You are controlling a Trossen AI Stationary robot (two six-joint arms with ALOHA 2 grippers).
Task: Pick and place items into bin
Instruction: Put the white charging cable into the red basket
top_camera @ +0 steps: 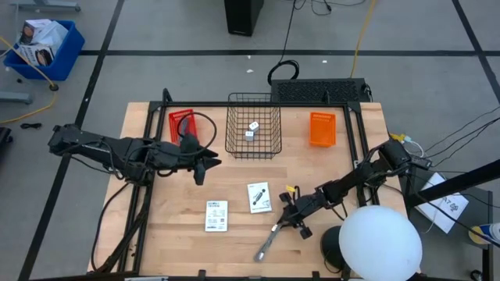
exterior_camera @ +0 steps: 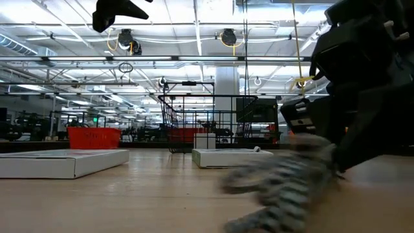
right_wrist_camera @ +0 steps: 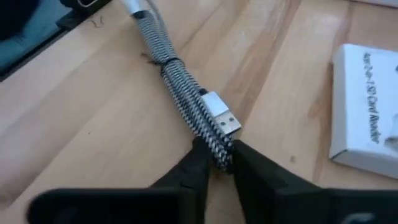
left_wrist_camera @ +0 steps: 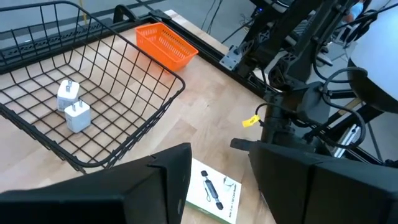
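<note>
The grey stick-like item is a bundled black-and-white braided cable (top_camera: pixel 269 240) with a silver USB plug (right_wrist_camera: pixel 222 118), lying on the wood near the table's near edge. My right gripper (top_camera: pixel 291 217) is down at its upper end and shut on it. Two white cubes (top_camera: pixel 251 129) sit in the black wire basket (top_camera: pixel 254 148). Two white printed packets (top_camera: pixel 216 215) (top_camera: pixel 259 197) lie flat on the table. My left gripper (top_camera: pixel 205 164) hovers open above the table, left of the basket. No teal pen shows. My right gripper pinches the cable bundle between its two fingertips (right_wrist_camera: pixel 200 155), at the bundle's end just behind the USB plug (right_wrist_camera: pixel 214 148). The fingers come slanting down from the table's right side. The rest of the bundle (right_wrist_camera: pixel 163 59) stretches away along the wood.
A red bin (top_camera: pixel 181 125) stands left of the wire basket and an orange bin (top_camera: pixel 322 129) right of it, all along the far edge. A large white round thing (top_camera: pixel 380 243) sits at the near right corner. Bare wood lies between the packets and the basket.
</note>
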